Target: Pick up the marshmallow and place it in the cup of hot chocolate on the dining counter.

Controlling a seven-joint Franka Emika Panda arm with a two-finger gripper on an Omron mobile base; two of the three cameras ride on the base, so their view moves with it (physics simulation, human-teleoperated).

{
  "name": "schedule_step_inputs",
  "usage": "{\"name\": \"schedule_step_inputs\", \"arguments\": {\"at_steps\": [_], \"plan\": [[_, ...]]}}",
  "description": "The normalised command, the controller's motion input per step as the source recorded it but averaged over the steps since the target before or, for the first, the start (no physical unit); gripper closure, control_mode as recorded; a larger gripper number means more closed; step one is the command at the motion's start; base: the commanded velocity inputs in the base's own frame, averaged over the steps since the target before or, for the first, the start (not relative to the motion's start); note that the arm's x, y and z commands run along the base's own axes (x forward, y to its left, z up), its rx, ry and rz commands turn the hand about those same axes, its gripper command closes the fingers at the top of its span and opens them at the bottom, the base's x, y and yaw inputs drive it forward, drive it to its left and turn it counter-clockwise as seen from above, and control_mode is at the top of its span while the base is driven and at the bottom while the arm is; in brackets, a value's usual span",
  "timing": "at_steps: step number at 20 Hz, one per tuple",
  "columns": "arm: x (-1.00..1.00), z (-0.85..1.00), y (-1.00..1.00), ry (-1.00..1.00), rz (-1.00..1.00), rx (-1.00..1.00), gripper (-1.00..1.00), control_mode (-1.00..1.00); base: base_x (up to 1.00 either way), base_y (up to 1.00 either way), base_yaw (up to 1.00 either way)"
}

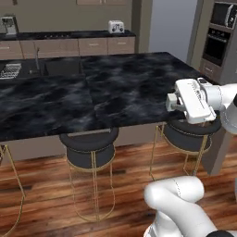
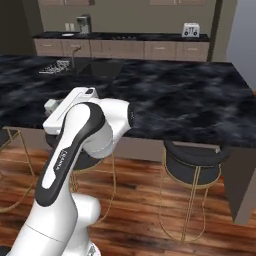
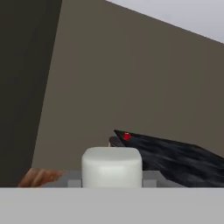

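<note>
One marshmallow [image 3: 112,167], an off-white, soft-edged rounded block, sits clamped in the gripper [image 3: 112,181].

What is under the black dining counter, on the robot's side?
Two round dark stools with thin gold legs stand under the counter edge, on wooden floor. The arm hides part of another stool.

This is a home kitchen. A long island counter [image 1: 92,92] with a dark marbled top has round padded stools [image 1: 90,148] on thin brass legs tucked under its near edge. A sink with a tap [image 1: 37,58] sits along its far side. Behind are wooden drawers [image 1: 92,46], a toaster [image 1: 115,26], a coffee machine [image 1: 8,25] and a built-in oven [image 1: 216,44].
</note>
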Motion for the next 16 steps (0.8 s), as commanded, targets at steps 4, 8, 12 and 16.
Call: {"name": "schedule_step_inputs", "arguments": {"at_steps": [4, 8, 12, 16], "plan": [[0.00, 0.00, 0.00, 0.00, 0.00, 0.00, 1.00, 1.00, 0.28, 1.00, 0.00], [0.00, 0.00, 0.00, 0.00, 0.00, 0.00, 1.00, 1.00, 0.21, 1.00, 0.00], [0.00, 0.00, 0.00, 0.00, 0.00, 0.00, 1.00, 1.00, 0.15, 1.00, 0.00], [0.00, 0.00, 0.00, 0.00, 0.00, 0.00, 1.00, 1.00, 0.15, 1.00, 0.00]]}}
